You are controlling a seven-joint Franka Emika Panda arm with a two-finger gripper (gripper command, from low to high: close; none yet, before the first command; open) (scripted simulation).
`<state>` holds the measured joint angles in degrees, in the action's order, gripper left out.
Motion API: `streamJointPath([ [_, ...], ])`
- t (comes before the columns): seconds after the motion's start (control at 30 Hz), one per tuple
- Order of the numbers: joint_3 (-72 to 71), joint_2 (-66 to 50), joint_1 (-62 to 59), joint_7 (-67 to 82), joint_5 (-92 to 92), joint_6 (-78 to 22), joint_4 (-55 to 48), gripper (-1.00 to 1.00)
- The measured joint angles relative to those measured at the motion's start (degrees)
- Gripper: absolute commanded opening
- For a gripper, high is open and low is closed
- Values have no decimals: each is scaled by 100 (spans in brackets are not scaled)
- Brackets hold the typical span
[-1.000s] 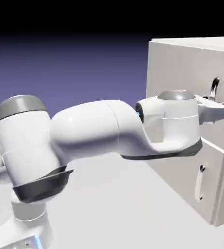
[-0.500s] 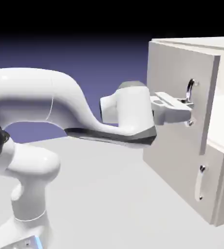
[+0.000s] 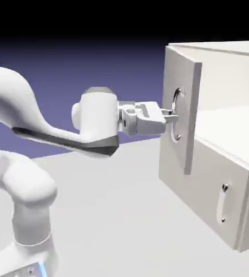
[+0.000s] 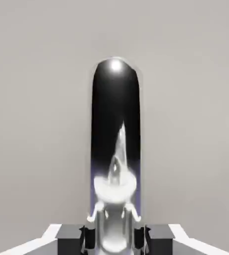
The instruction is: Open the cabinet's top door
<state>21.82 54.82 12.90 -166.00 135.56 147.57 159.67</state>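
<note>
A glossy silver bar handle [image 4: 115,149] runs up the middle of the top door [image 4: 37,124], whose flat off-white panel fills almost everything around the handle. The end effector [image 4: 115,238] is clamped on the handle's middle, one dark fingertip [image 4: 71,238] on each side.

No text, label, brand, number or sign to be read in either view, cabinet [image 3: 224,135] panels seen plain and unmarked, arm shells unmarked, counter [image 3: 121,216] surface left bare of any lettering
</note>
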Motion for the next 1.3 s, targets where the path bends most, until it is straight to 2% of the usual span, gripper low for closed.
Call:
streamJointPath([
  [0.17,-1021,453,-805,199,-986,57,420,-100],
  [0.33,-1733,1108,-1040,851,-2229,-184,862,-100],
  [0.57,-2676,1925,-923,1742,-3975,-788,1310,-100],
  [0.77,-3641,2405,-471,2329,-5478,-1678,1484,-100],
  [1.03,-5265,2377,147,2640,-7380,-3251,1190,-100],
  [1.3,-6925,1695,-34,2581,-8936,-4879,152,-100],
])
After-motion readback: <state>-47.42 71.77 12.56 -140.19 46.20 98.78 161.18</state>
